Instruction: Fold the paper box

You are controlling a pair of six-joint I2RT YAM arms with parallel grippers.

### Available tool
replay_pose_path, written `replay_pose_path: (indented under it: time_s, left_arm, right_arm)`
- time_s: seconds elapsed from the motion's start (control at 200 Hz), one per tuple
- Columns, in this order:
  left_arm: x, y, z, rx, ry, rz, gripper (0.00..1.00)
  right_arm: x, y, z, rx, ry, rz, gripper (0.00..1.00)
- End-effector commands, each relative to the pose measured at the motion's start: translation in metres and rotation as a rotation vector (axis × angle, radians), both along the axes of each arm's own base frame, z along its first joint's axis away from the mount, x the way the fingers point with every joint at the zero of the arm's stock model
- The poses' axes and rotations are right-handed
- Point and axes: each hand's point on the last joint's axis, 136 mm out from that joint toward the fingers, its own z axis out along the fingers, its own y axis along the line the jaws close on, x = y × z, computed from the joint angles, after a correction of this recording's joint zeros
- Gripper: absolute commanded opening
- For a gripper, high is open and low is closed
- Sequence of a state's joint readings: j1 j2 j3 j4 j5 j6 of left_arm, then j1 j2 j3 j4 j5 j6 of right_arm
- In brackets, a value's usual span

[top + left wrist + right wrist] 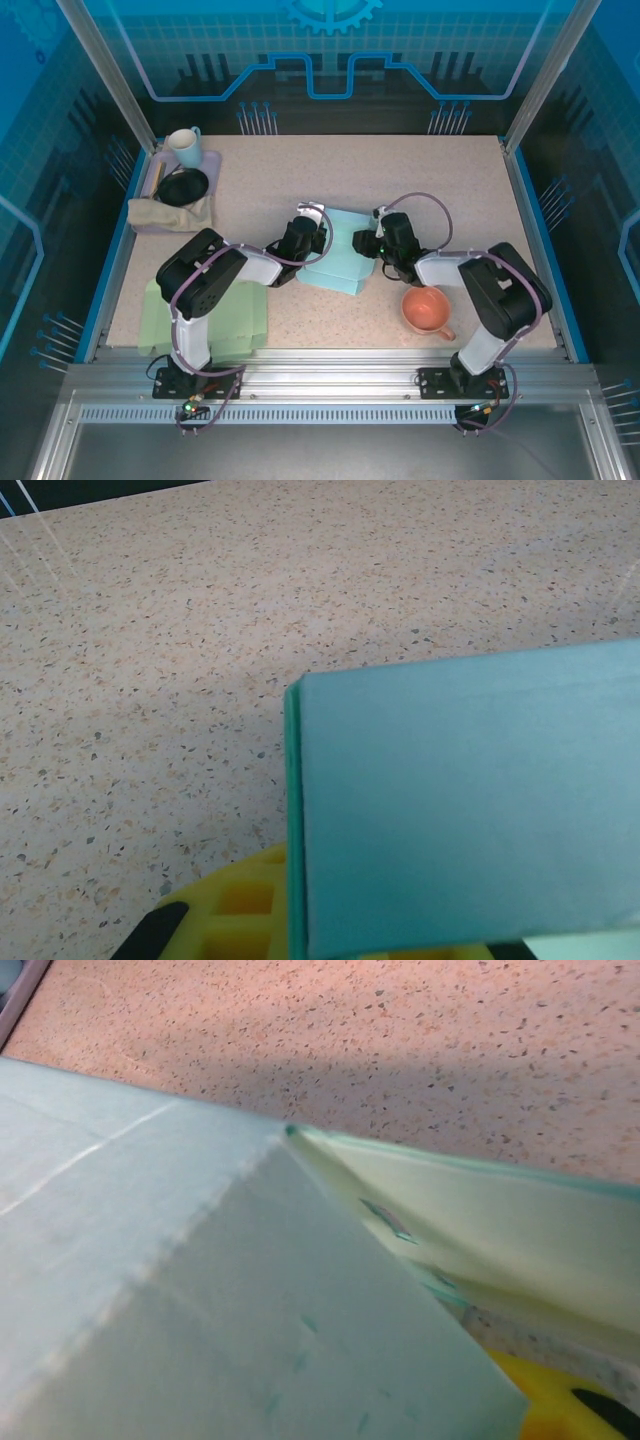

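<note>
The teal paper box (340, 262) lies in the middle of the table, between the two arms. My left gripper (308, 238) is at the box's left side, shut on a thin wall of it. In the left wrist view a teal panel (460, 800) shows its broad face over the yellow finger pad (230, 905). My right gripper (372, 245) is against the box's right side. There a pale box panel (200, 1290) covers the jaws, and one yellow finger pad (545, 1412) peeks out at the lower right, so its state is hidden.
An orange cup (425, 308) stands just in front of the right gripper. Green sheets (215, 318) lie at the near left. At the back left a purple tray (212, 160) holds a white mug (185, 147), a black bowl (183, 186) and a beige cloth (170, 213).
</note>
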State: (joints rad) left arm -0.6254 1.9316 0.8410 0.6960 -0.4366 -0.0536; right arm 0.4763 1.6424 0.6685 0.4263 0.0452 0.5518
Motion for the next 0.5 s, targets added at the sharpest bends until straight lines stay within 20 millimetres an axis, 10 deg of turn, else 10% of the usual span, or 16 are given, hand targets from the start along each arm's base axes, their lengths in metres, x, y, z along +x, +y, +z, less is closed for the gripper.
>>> replay_pose_path:
  time_s: [0.0,0.32,0.495]
  left_arm:
    - [-0.02,0.003,-0.048,0.098,0.145,-0.038,0.0]
    - [-0.02,0.003,-0.048,0.098,0.147,-0.039,0.0]
    - [-0.02,0.003,-0.048,0.099,0.149,-0.038,0.0]
  right_arm:
    - [-0.012,0.0,0.015,-0.031,-0.009,0.038,0.44]
    - [-0.038,-0.025,0.044,-0.119,-0.018,0.011,0.45]
    - [-0.048,-0.074,0.067,-0.265,-0.091,-0.149,0.45]
